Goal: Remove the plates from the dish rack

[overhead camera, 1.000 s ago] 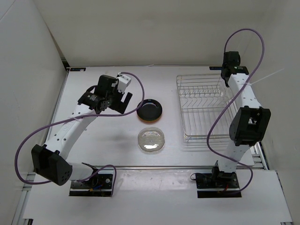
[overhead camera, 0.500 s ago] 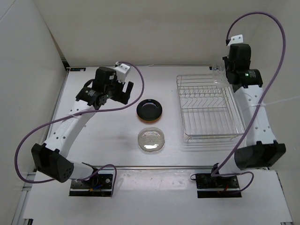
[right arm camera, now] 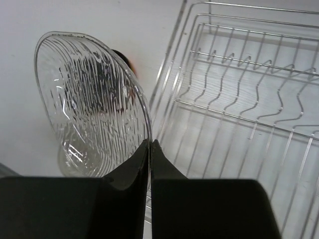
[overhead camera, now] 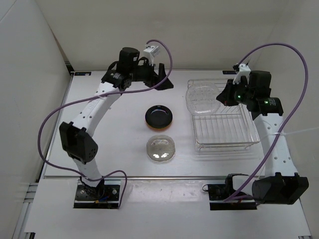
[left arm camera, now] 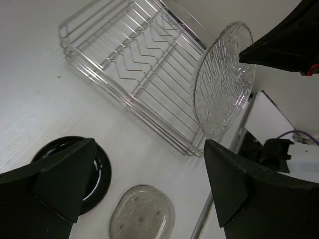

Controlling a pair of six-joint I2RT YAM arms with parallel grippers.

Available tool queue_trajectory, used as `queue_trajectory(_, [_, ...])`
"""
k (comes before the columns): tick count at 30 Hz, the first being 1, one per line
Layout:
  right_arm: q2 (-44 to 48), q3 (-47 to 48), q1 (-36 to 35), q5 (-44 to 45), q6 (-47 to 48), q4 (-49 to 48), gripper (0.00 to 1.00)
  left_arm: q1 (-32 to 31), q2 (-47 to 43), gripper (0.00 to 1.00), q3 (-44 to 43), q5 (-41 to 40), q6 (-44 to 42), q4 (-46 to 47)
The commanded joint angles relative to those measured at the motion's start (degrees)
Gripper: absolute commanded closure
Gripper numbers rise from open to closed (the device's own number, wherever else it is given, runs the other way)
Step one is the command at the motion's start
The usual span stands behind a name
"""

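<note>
My right gripper (overhead camera: 223,94) is shut on the rim of a clear ribbed plate (overhead camera: 202,99) and holds it tilted above the left rear part of the silver wire dish rack (overhead camera: 224,134). In the right wrist view the fingers (right arm camera: 144,159) pinch the plate's edge (right arm camera: 89,99) over the rack (right arm camera: 239,99). A black plate (overhead camera: 159,116) lies on an orange plate on the table. A second clear plate (overhead camera: 161,149) lies in front of it. My left gripper (overhead camera: 164,79) is open and empty, raised behind the black plate. No lime green plate shows.
The left wrist view shows the rack (left arm camera: 134,64), the held plate (left arm camera: 224,84), the black plate (left arm camera: 97,172) and the clear plate on the table (left arm camera: 142,216). White walls close in the table at the back and left. The rack's bars hold nothing else.
My right gripper has carried the clear plate from the rack's rear right corner leftward and forward over the rack. My left arm has risen and swung toward the back centre, still open.
</note>
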State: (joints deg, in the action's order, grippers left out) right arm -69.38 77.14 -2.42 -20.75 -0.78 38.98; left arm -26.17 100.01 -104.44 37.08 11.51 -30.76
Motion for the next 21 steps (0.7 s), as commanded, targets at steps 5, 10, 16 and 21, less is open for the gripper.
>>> queue_trajectory(5, [2.5,-0.06,3.21,-17.03,-7.66,-6.81,1.0,-2.74,4.4,0.02,-4.89,7.74,4.05,1.41])
queue_trajectory(10, [0.13,0.55,3.21,-17.74,-8.8,-7.87,1.0,-4.41,6.25,0.03,-9.37,7.04,2.65,0.01])
queue_trajectory(16, [-1.89,2.84,3.21,-15.73,-8.19,-8.4,1.0,-5.03,6.87,0.03,-11.57,6.43,1.59,-1.32])
queue_trajectory(21, [-1.89,3.98,3.21,-11.33,-6.43,-9.01,1.0,-5.03,6.87,0.03,-10.87,3.0,0.45,-1.84])
